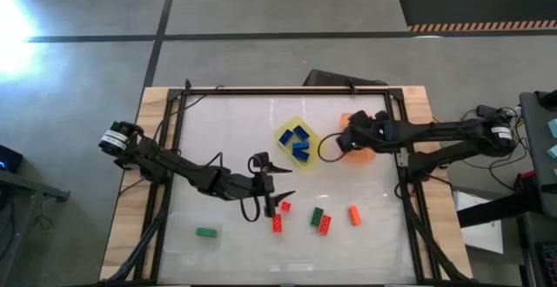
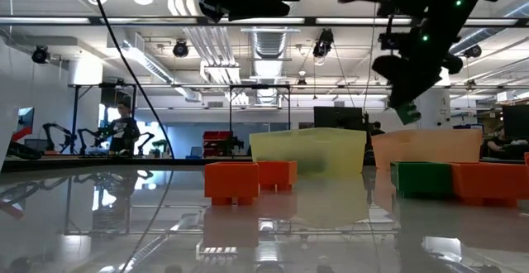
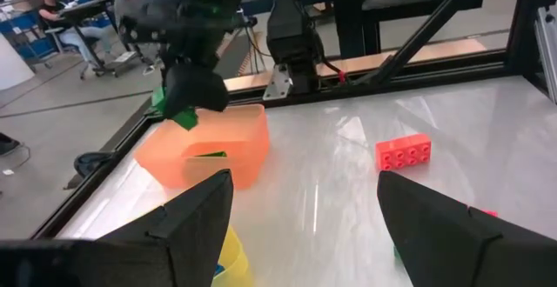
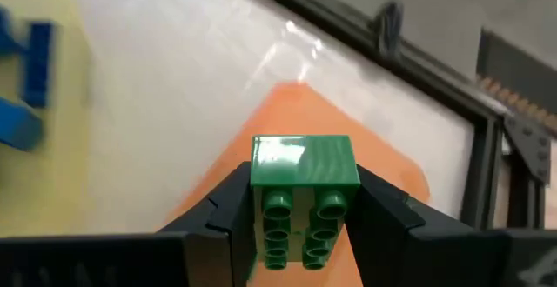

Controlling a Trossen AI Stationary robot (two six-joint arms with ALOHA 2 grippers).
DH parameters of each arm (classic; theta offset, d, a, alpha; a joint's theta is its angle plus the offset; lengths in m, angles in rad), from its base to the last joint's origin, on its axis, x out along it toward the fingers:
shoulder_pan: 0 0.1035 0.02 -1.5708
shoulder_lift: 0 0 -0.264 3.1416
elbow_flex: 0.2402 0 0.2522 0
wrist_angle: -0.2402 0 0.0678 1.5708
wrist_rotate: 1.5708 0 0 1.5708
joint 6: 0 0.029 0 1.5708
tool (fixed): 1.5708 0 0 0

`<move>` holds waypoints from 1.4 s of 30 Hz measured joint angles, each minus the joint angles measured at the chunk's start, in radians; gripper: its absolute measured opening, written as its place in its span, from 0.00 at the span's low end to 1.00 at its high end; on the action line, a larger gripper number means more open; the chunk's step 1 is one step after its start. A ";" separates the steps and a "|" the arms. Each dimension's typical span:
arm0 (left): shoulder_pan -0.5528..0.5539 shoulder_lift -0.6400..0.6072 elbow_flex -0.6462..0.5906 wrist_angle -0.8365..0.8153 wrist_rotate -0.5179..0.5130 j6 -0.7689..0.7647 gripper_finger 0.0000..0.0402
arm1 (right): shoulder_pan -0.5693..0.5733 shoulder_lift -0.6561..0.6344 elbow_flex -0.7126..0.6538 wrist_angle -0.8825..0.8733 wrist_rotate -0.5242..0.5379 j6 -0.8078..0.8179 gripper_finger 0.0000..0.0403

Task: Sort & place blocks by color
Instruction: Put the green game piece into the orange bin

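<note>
My right gripper (image 4: 305, 235) is shut on a green block (image 4: 305, 174) and hangs over the orange tray (image 1: 359, 154) at the table's far right; the left wrist view shows the block (image 3: 178, 113) above the tray's rim (image 3: 235, 122). My left gripper (image 1: 285, 183) stands open near the table's middle, above the sheet, with nothing between its fingers (image 3: 200, 217). Red blocks (image 1: 277, 224) (image 1: 324, 225), a green block (image 1: 317, 215) and an orange block (image 1: 355, 215) lie flat on the table near the front. Blue blocks (image 1: 299, 142) lie in the yellow tray (image 1: 283, 130). My right gripper pinches the green block by its two opposite long sides (image 4: 265, 222) between the two fingers. The block's far end (image 4: 305, 161) sticks out past the fingertips. The fingers come slanting down from the table's right side. The block is lifted clear, above the orange tray.
A clear tray (image 1: 178, 235) at the near left holds one green block (image 1: 206, 232). The yellow tray stands just left of the orange one. A black frame (image 1: 287, 90) runs round the table. Bare table lies between the trays and the loose blocks.
</note>
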 joint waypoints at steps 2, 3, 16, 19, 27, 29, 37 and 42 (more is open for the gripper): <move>0.002 0.000 0.000 0.000 0.000 0.000 0.67 | -0.023 0.015 -0.005 -0.003 -0.024 0.002 0.32; 0.004 0.000 0.000 0.000 0.000 0.000 0.67 | -0.031 0.025 -0.005 0.000 -0.031 0.002 0.32; 0.007 0.000 0.000 0.000 -0.003 0.000 0.67 | -0.059 0.154 -0.005 -0.001 -0.037 0.063 0.48; 0.009 0.000 0.000 0.000 -0.003 0.001 0.67 | -0.059 0.149 -0.005 -0.001 -0.037 0.063 0.51; 0.010 0.000 0.000 0.000 -0.003 0.001 0.67 | -0.058 0.097 -0.005 -0.001 -0.041 0.062 0.52; 0.010 0.000 0.000 -0.001 -0.003 0.000 0.67 | -0.058 0.077 -0.005 -0.001 -0.044 0.062 0.52; 0.010 0.000 0.000 -0.001 -0.003 0.000 0.67 | -0.056 -0.005 -0.005 -0.003 -0.052 0.060 0.52; 0.010 0.000 0.000 -0.001 -0.002 -0.001 0.67 | -0.053 -0.055 -0.005 -0.003 -0.074 0.055 0.52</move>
